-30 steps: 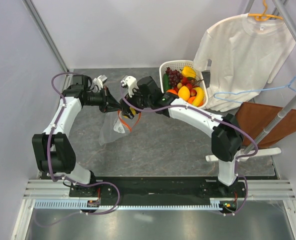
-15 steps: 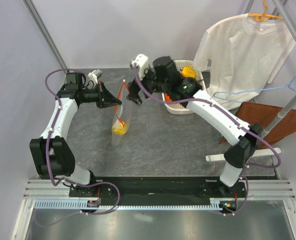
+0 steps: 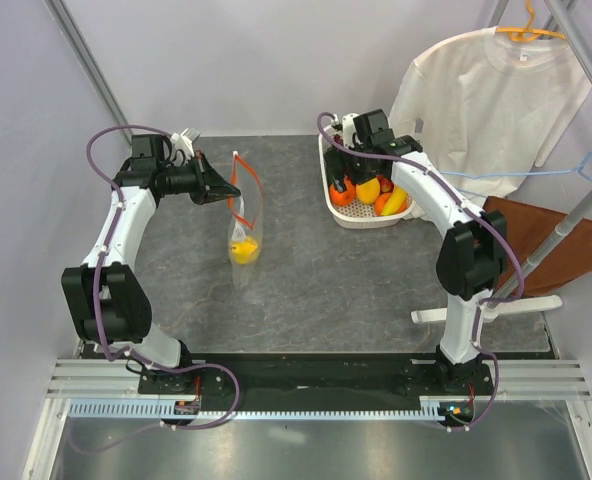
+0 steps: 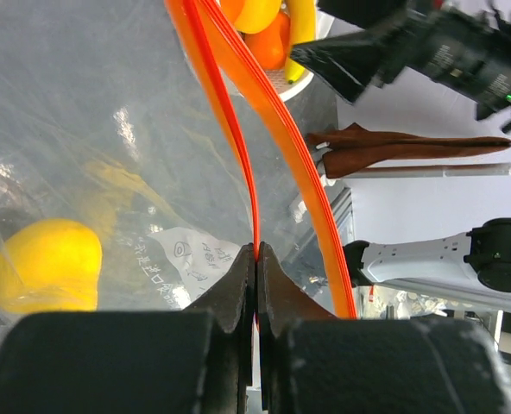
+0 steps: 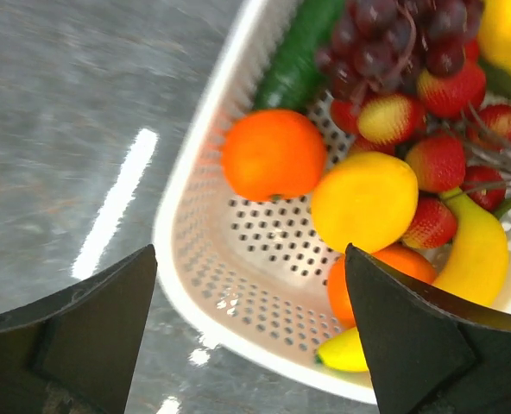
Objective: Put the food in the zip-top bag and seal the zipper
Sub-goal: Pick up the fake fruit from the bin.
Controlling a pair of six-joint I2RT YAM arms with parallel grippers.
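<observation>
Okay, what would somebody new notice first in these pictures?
The clear zip-top bag held up at left centre, its orange-red zipper pinched in the shut left pincer, with one yellow fruit at its bottom. Then the white basket of bright fruit at the rear, under the open right pincer.

Robot lab cell: white partition walls (image 3: 276, 60), aluminium mounting rail (image 3: 86, 378).
</observation>
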